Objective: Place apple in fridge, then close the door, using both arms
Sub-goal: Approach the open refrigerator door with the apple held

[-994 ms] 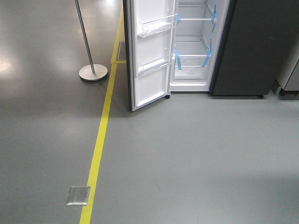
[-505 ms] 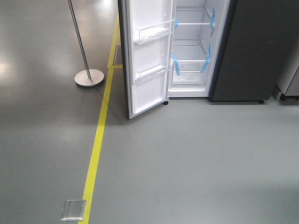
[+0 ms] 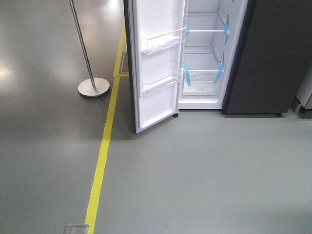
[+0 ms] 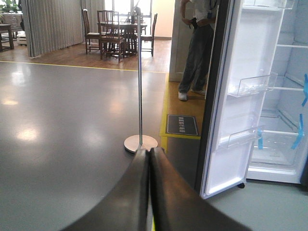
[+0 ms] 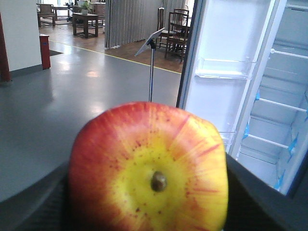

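Red apple (image 5: 149, 166) in the right claw (image 5: 151, 199), outside the open fridge (image 3: 201, 95).

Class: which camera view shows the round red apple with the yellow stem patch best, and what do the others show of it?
The right wrist view: the round red apple with a yellow stem patch fills the foreground, held in the right gripper. The front-facing and left wrist views show none of it.
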You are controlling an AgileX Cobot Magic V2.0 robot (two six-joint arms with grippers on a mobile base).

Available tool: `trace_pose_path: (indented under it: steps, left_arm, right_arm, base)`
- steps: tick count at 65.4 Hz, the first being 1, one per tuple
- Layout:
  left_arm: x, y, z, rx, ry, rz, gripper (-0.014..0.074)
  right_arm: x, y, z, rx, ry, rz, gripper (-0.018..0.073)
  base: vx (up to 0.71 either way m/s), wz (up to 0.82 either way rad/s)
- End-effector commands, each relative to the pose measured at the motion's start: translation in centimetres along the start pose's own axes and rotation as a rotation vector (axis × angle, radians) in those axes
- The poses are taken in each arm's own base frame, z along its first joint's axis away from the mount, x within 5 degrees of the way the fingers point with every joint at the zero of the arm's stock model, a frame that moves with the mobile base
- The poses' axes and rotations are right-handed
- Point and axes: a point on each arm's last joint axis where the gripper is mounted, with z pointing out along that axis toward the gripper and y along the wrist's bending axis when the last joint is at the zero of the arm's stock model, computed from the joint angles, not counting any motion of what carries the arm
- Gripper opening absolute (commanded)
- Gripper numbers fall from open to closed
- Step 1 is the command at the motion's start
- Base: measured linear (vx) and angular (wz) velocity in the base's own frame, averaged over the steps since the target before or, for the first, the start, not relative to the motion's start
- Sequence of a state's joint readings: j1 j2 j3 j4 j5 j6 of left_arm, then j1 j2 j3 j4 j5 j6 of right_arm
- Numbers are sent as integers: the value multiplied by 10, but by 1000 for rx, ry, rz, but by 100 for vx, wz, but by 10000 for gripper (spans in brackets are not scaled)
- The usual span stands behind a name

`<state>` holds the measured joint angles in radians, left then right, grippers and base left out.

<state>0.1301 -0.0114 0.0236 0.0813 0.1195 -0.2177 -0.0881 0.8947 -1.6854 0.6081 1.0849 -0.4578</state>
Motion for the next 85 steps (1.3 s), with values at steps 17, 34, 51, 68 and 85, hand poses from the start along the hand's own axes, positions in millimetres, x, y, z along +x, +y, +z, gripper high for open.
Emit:
trace_pose_path:
  steps: [17, 34, 51, 68, 85]
  left_arm:
    - [-13, -2, -3, 21, -101, -15, -6]
    - [-13, -2, -3, 21, -101, -15, -6]
    - [-13, -2, -3, 21, -101, -15, -6]
    - [-13, -2, -3, 21, -101, -15, -6]
    - [-13, -2, -3, 21, -101, -15, -6]
  right_arm:
    - [-11, -1, -2, 20, -93, 1, 223]
    - [-11, -1, -2, 20, -93, 1, 223]
    - [-11, -1, -2, 20, -93, 1, 223]
    - [-11, -1, -2, 20, -93, 1, 223]
    - [-11, -1, -2, 20, -93, 1, 223]
  base:
    - [17, 4]
    - [16, 3]
    - [14, 2]
    - [13, 0]
    - [12, -3]
